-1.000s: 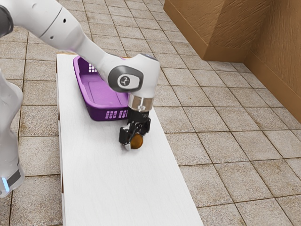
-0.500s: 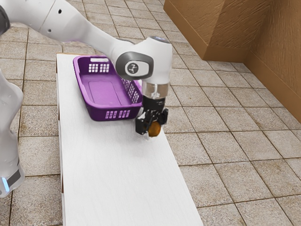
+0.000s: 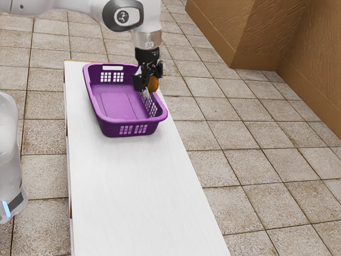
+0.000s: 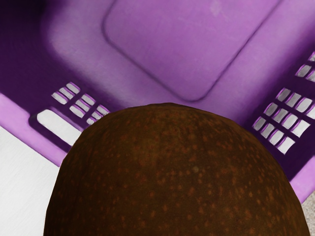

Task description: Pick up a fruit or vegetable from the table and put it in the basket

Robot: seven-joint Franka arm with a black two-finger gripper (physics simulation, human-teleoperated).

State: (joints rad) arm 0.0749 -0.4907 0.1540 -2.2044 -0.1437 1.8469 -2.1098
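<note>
In the exterior view my black gripper (image 3: 147,84) is shut on a round orange-brown fruit (image 3: 153,83), up at the basket's side wall on the exterior view's right. The purple basket (image 3: 109,128) stands upright on the white table, and the part of its floor that shows holds nothing. In the wrist view the brown speckled fruit (image 4: 172,172) is large and close under my hand, with the basket (image 4: 162,44) floor and slotted walls beyond it.
The white table (image 3: 138,197) stretches from the basket toward the exterior view's bottom. Tiled floor surrounds it, and a brown wall block (image 3: 240,32) rises at the exterior view's upper right.
My hand, holding the fruit, first moved toward the exterior view's right and up, then back left and further up to the basket. The basket has stayed where it was.
</note>
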